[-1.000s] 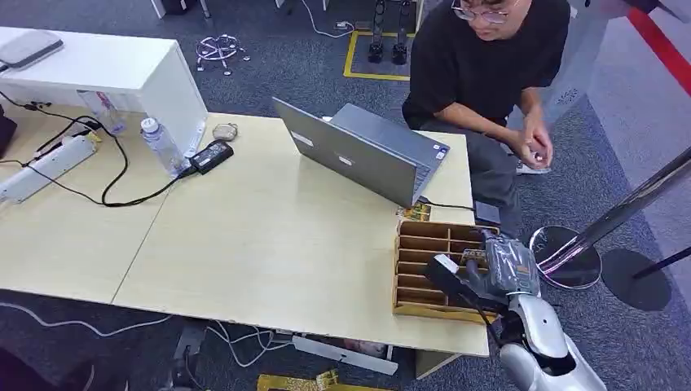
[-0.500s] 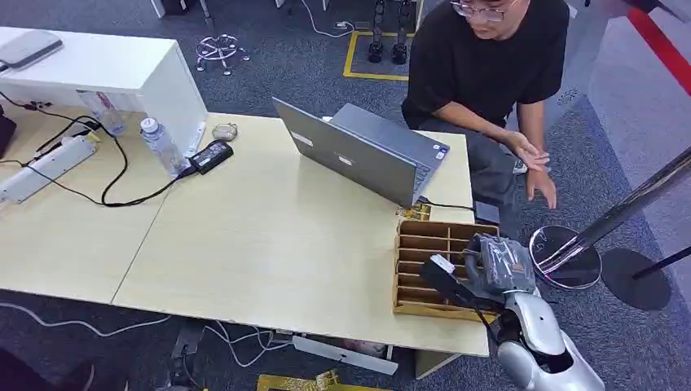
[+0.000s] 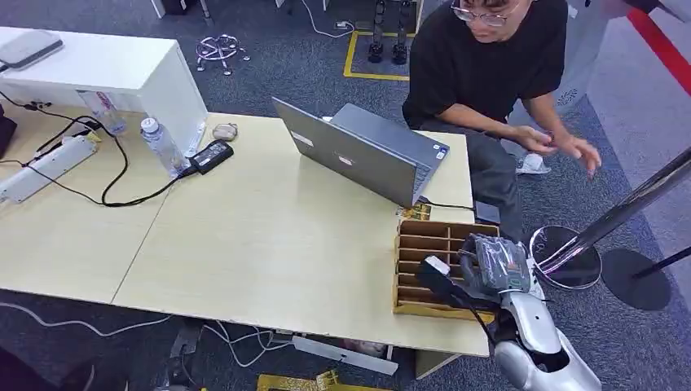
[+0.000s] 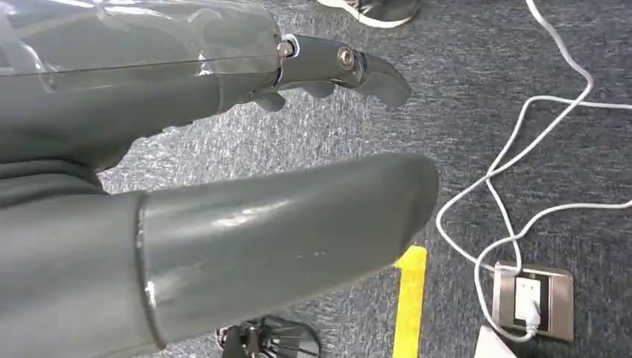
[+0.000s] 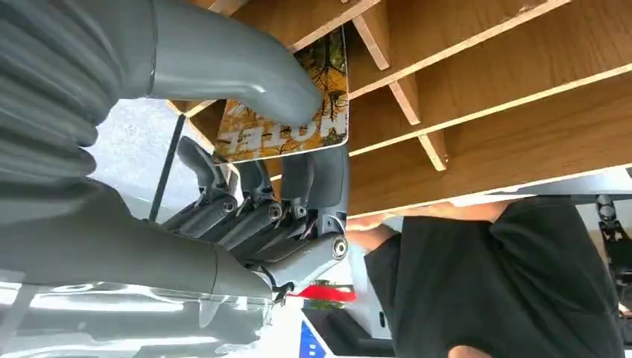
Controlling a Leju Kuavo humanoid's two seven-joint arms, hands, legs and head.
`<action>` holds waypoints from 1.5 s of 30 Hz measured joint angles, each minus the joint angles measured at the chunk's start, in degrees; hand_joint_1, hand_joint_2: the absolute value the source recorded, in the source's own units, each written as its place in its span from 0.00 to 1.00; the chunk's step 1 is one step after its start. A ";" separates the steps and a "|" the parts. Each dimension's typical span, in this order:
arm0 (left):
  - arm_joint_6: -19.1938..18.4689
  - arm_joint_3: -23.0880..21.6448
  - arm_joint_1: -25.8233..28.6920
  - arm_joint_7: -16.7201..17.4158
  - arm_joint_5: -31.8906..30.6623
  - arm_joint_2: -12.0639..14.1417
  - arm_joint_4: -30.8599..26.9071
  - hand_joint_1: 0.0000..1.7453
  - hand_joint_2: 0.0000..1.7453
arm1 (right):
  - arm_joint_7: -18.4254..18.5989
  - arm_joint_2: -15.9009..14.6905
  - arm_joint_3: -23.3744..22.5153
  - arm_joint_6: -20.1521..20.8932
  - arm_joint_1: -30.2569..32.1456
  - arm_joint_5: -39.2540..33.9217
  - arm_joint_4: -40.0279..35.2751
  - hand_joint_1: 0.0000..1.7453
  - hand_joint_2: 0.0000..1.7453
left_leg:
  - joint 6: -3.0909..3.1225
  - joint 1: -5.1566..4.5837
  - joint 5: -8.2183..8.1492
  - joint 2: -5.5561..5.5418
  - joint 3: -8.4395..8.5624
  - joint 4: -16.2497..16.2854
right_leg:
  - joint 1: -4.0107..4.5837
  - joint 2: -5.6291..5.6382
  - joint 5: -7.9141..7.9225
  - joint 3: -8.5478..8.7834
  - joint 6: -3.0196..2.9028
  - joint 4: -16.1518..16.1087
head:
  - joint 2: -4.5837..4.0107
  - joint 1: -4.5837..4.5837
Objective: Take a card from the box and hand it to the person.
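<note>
A wooden slotted box (image 3: pixel 424 244) stands at the table's near right corner. My right hand (image 3: pixel 491 265) is over its right side. In the right wrist view that hand (image 5: pixel 276 186) pinches an orange and yellow printed card (image 5: pixel 298 127) between the thumb and the fingers, just in front of the box's dividers (image 5: pixel 477 89). The person (image 3: pixel 489 65) in a black shirt sits beyond the table's far right corner, both hands out to their side over the floor. My left hand (image 4: pixel 223 186) hangs over grey carpet, fingers apart, holding nothing.
An open grey laptop (image 3: pixel 367 151) stands just behind the box, with another printed card (image 3: pixel 415 212) lying on the table between them. A water bottle (image 3: pixel 160 145), a power strip (image 3: pixel 45 167) and cables lie at the far left. A metal stand base (image 3: pixel 566 257) is on the floor right of the box.
My right hand has shifted slightly to the left over the box. The person's hands moved from their lap out to their side.
</note>
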 joint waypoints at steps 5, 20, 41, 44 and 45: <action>0.02 0.33 0.01 0.48 -0.07 0.24 0.00 0.00 0.00 | 0.65 -0.02 0.28 -0.05 -0.11 1.86 -0.37 0.90 1.00 | 0.00 0.00 0.00 0.00 0.00 0.01 | 0.00 0.00 0.01 0.00 0.01 0.00 | 0.00 0.00; 0.59 1.81 0.22 0.13 -0.31 0.46 0.00 0.00 0.00 | 4.00 -3.50 -1.82 0.37 0.75 9.55 -10.58 0.88 1.00 | 0.01 -0.01 0.00 0.00 -0.04 0.03 | -0.01 0.00 0.00 -0.04 0.01 -0.01 | 0.00 0.00; -1.11 2.08 -2.57 4.74 -5.33 0.35 0.00 0.00 0.00 | -6.60 -3.56 -4.46 -7.06 -6.47 2.28 -7.00 0.84 1.00 | 0.02 -0.01 0.02 -0.03 -0.09 0.02 | -0.01 -0.02 0.02 -0.03 0.03 0.02 | 0.00 0.00; -1.11 2.08 -3.10 5.64 -6.14 0.24 0.00 0.00 0.00 | -8.29 -2.38 -4.35 -8.40 -9.19 0.59 -2.97 0.85 1.00 | 0.02 -0.01 0.02 -0.04 -0.10 0.03 | -0.01 -0.02 0.02 -0.03 0.03 0.03 | 0.00 0.00; -1.14 2.08 -3.24 5.95 -6.36 0.20 0.00 0.00 0.00 | -8.72 -2.01 -4.33 -8.86 -10.03 0.20 -1.57 0.84 1.00 | 0.02 -0.01 0.02 -0.04 -0.10 0.03 | -0.01 -0.02 0.02 -0.03 0.03 0.03 | 0.00 0.00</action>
